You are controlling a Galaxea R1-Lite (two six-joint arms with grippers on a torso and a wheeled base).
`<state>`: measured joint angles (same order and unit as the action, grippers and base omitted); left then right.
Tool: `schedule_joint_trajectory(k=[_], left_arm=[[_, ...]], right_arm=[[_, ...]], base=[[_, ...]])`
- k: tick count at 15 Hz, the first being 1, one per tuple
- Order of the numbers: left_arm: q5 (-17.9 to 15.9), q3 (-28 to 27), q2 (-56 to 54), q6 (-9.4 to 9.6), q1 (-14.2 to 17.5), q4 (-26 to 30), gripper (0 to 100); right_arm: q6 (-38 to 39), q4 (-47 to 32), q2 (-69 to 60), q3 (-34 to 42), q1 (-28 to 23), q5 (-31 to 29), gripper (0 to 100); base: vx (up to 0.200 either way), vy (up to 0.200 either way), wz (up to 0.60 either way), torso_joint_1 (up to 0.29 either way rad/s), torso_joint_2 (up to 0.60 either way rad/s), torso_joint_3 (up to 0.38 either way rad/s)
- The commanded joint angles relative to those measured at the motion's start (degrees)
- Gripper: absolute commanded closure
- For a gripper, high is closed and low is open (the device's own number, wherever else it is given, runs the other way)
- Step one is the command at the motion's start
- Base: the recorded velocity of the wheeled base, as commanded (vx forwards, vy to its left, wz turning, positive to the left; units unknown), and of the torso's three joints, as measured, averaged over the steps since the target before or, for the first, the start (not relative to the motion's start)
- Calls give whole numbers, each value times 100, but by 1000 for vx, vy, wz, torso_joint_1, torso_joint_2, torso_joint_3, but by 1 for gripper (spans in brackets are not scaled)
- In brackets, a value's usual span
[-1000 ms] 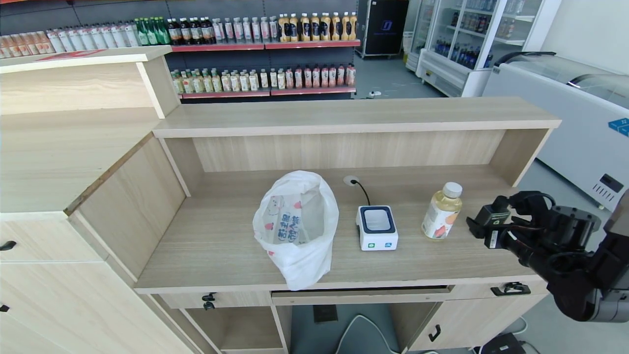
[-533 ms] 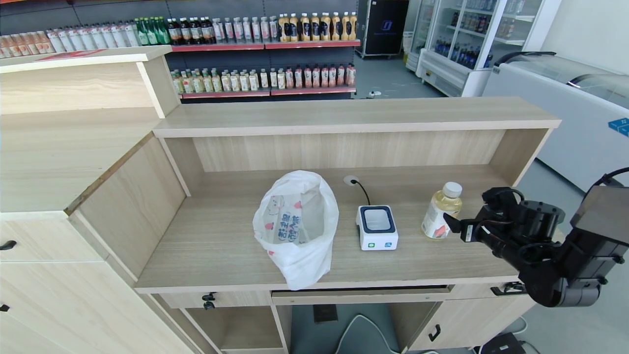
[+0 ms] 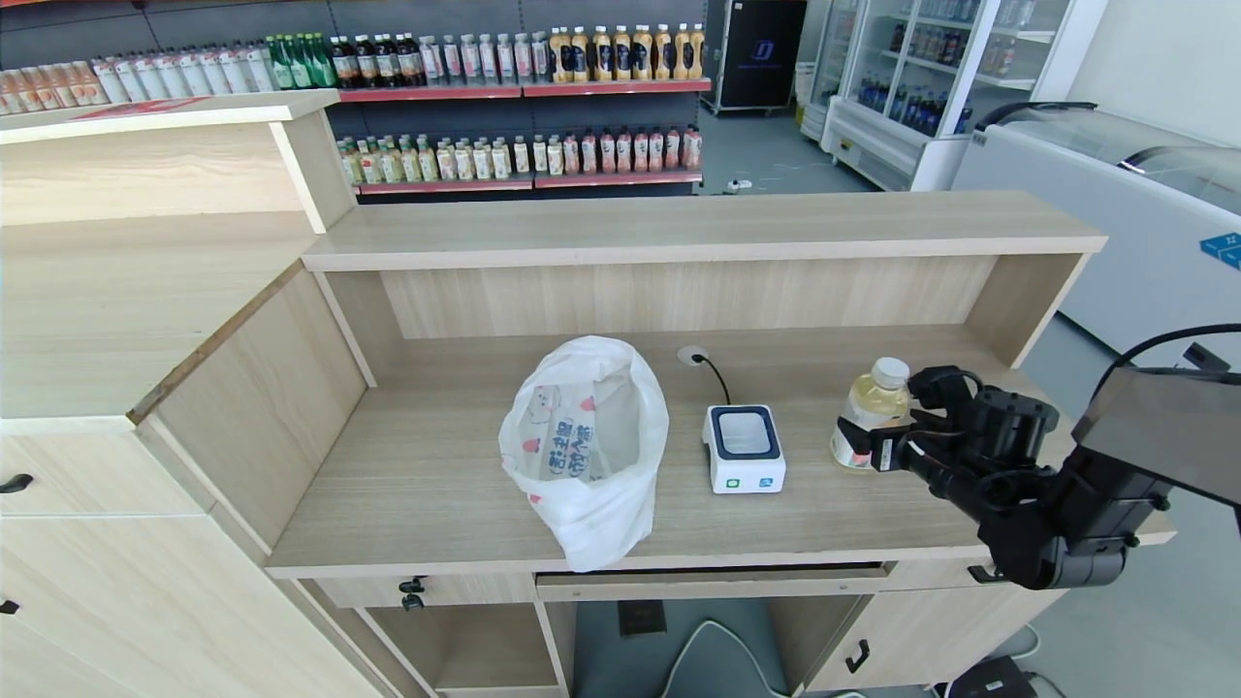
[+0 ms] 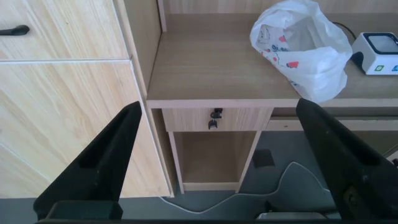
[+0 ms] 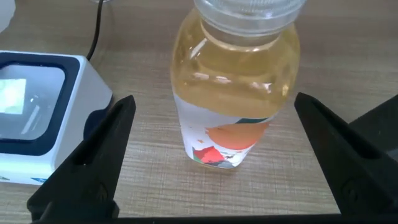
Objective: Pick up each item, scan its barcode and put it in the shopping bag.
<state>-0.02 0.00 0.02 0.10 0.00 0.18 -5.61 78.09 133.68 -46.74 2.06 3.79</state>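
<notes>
**Item 1 – bottle** (image 3: 873,415): clear plastic, upright, approx. full w/ pale amber liquid. Pale cap. White label wraps lower half, w/ orange-red graphic and a small teal mark. Label print too small to read. Loc.: on wooden counter (image 3: 436,485), near its right end, right of scanner (image 3: 744,449) and apart from it.

**Item 2 – shopping bag** (image 3: 585,446): thin white plastic, mouth open upward, standing at counter front-centre, left of scanner. Bottom edge hangs slightly over front lip. Blue characters and red/pink marks on side, not read.

**Item 3 – scanner**: small white box, dark-framed window on top, two small coloured squares on front face. Black cable (image 3: 713,373) runs back to a grommet in the counter.

**Tool A – right gripper** (image 3: 894,419): at bottle, label height. Fingers spread wide, one each side of bottle. Right wrist view shows a gap both sides, so no grip on it.

**Tool B – left gripper** (image 4: 219,104): raised, out front of counter's left part. Fingers wide apart, holds nothing.

**Bkgd.**: store shelves (image 3: 524,155) w/ rows of drink bottles.
</notes>
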Motion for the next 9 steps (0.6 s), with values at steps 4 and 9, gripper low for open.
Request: schedule_joint_trajectory(k=[4, 9], left_arm=[[2, 0, -2, -1, 0, -1, 0], [2, 0, -2, -1, 0, -1, 0]], right_arm=[[69, -49, 492, -600, 102, -54, 0], [376, -365, 870, -1329, 233, -309, 0]], base=[[0, 0, 0, 0, 0, 0], [0, 0, 0, 0, 0, 0]])
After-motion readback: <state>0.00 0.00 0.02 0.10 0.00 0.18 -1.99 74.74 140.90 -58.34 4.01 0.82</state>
